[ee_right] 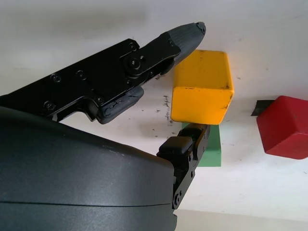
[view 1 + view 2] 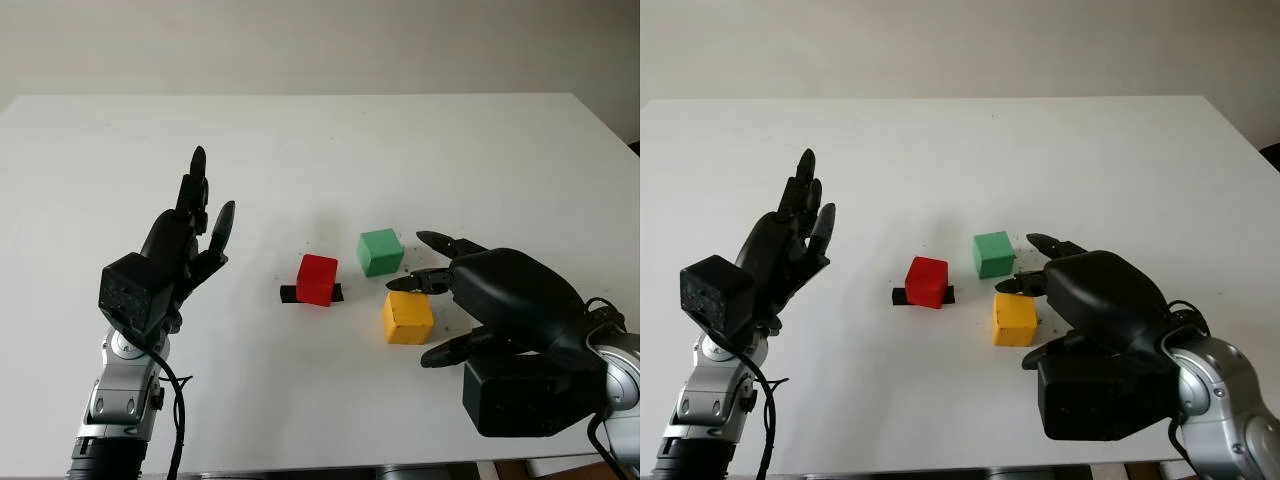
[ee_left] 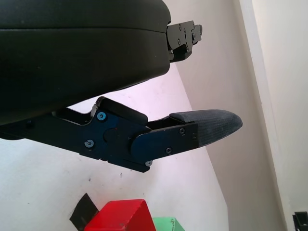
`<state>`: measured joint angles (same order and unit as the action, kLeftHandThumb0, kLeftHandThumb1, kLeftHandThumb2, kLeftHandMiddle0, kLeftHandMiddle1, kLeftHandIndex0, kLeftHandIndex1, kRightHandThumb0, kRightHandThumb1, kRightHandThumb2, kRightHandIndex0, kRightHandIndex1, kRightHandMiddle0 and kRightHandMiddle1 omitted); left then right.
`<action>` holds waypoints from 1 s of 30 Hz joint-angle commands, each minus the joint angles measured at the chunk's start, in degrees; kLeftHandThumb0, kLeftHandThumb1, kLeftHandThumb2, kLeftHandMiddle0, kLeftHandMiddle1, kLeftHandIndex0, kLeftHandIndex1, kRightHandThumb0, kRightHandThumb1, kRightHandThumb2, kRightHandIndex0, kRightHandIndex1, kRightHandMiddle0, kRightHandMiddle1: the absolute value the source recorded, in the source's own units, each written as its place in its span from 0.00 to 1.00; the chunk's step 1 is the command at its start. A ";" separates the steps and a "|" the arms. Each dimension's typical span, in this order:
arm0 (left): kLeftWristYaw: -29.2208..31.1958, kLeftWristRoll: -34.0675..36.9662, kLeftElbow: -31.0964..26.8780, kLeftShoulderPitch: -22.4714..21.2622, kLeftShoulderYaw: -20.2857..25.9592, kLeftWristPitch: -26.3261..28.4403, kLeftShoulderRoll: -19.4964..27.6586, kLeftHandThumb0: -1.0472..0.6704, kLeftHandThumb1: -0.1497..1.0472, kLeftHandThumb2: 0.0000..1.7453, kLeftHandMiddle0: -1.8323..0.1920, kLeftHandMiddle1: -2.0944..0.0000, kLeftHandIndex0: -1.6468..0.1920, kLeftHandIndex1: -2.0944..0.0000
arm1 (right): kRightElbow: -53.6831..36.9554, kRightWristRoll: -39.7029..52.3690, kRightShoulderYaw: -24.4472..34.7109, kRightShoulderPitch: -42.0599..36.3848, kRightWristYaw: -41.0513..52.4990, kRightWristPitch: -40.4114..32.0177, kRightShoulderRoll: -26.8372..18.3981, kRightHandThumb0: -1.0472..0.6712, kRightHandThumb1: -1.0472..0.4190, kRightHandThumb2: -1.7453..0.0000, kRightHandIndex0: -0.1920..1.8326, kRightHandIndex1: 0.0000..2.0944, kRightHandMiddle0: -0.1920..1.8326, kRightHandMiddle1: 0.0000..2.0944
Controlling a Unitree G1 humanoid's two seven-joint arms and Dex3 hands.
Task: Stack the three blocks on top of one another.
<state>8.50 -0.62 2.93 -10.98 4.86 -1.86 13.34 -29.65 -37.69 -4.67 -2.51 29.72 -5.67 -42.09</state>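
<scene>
Your white bench (image 2: pixel 420 140) carries all three blocks in a loose cluster right of centre, none yet stacked. The right robot hand (image 2: pixel 440 300) is the bigger presence there: it hovers at the near right with its fingers apart around the yellow block (image 2: pixel 407 317), one fingertip over the block's far edge and another at its near right side; whether any pad actually touches is hard to judge. So the yellow block lies directly left of that palm, far nearer to it than to your left robot hand (image 2: pixel 185 240), which is raised, open and idle well to the left. The green block (image 2: pixel 380 251) sits just beyond the yellow one. The red block (image 2: pixel 317 279) rests on a black tape mark (image 2: pixel 288 293). No readable writing anywhere.
</scene>
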 commanded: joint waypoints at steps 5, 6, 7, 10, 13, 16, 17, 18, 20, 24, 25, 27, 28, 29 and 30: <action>1.03 -0.13 -1.65 0.75 -0.38 0.89 0.64 0.20 1.00 0.35 1.00 0.99 1.00 1.00 | 2.07 1.76 0.81 1.29 -1.10 0.72 1.79 0.26 0.15 0.97 0.16 0.03 0.42 0.11; 1.19 -0.07 -1.69 0.82 -0.36 1.01 0.62 0.20 1.00 0.35 1.00 0.99 1.00 1.00 | 2.31 1.96 0.93 1.30 -1.28 0.97 1.84 0.26 0.14 0.97 0.16 0.03 0.40 0.15; 1.16 -0.19 -1.74 0.90 -0.37 1.04 0.56 0.20 1.00 0.35 1.00 0.99 1.00 1.00 | 2.53 2.15 1.03 1.34 -1.54 1.34 1.87 0.26 0.14 0.97 0.17 0.03 0.37 0.22; 0.91 -0.44 -2.16 1.12 -0.38 1.61 0.36 0.18 1.00 0.35 1.00 0.99 1.00 1.00 | 2.74 2.63 1.27 1.27 -2.18 2.17 2.04 0.27 0.13 0.97 0.18 0.03 0.32 0.35; 0.61 -0.51 -2.51 1.16 -0.38 1.78 0.13 0.16 1.00 0.35 1.00 0.99 1.00 0.99 | 2.67 2.77 1.38 1.11 -2.43 2.39 2.12 0.29 0.13 0.97 0.18 0.03 0.32 0.39; 0.27 -0.49 -2.76 1.21 -0.38 1.50 -0.09 0.15 1.00 0.35 1.00 0.98 1.00 0.99 | 2.42 2.32 1.18 0.91 -2.85 2.53 2.27 0.29 0.12 0.97 0.19 0.03 0.32 0.41; 0.22 -0.53 -2.85 1.22 -0.42 1.54 -0.10 0.15 1.00 0.35 1.00 0.98 1.00 0.99 | 2.32 2.19 1.11 0.90 -2.79 2.48 2.26 0.29 0.12 0.97 0.19 0.03 0.32 0.41; 0.21 -0.53 -2.87 1.22 -0.43 1.61 -0.09 0.15 1.00 0.35 1.00 0.98 1.00 0.99 | 2.18 1.97 0.98 0.93 -2.65 2.49 2.17 0.29 0.12 0.97 0.19 0.03 0.32 0.41; 0.15 -0.48 -3.08 1.25 -0.44 1.84 -0.14 0.15 1.00 0.35 1.00 0.98 1.00 0.99 | 2.03 1.70 0.86 0.91 -2.57 2.49 2.19 0.30 0.12 0.97 0.20 0.04 0.34 0.42; -0.23 -0.84 -3.45 1.38 -0.55 1.74 -0.19 0.15 1.00 0.35 1.00 0.98 1.00 0.99 | 2.09 0.96 0.90 0.79 -3.48 3.46 2.19 0.33 0.12 0.97 0.22 0.04 0.38 0.45; -0.38 -0.92 -3.56 1.41 -0.57 1.81 -0.24 0.15 1.00 0.35 0.99 0.98 1.00 0.99 | 2.05 0.82 0.95 0.77 -3.47 3.57 2.14 0.33 0.11 0.97 0.22 0.04 0.39 0.47; -0.30 -0.68 -3.61 1.45 -0.57 1.91 -0.28 0.15 1.00 0.35 1.00 0.98 1.00 0.99 | 2.31 0.63 1.06 0.77 -3.72 4.29 1.91 0.35 0.11 0.97 0.23 0.04 0.39 0.49; -0.26 -0.59 -3.63 1.47 -0.57 1.98 -0.29 0.15 1.00 0.35 1.00 0.98 1.00 0.99 | 2.53 0.57 1.14 0.75 -4.00 4.82 1.80 0.36 0.11 0.97 0.24 0.04 0.39 0.50; -0.25 -0.61 -3.65 1.52 -0.61 1.97 -0.28 0.15 1.00 0.35 1.00 0.98 1.00 0.98 | 3.14 0.73 1.27 0.69 -4.44 5.69 1.63 0.36 0.11 0.97 0.24 0.04 0.39 0.51; -0.31 -0.76 -3.71 1.57 -0.68 2.01 -0.23 0.15 1.00 0.35 1.00 0.98 1.00 0.98 | 3.74 0.77 1.36 0.69 -4.75 6.51 1.39 0.36 0.10 0.97 0.24 0.04 0.39 0.51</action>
<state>8.32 -1.36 0.15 -9.84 4.38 -0.05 13.22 -26.41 -36.91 -4.25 -2.05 25.61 -0.06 -40.11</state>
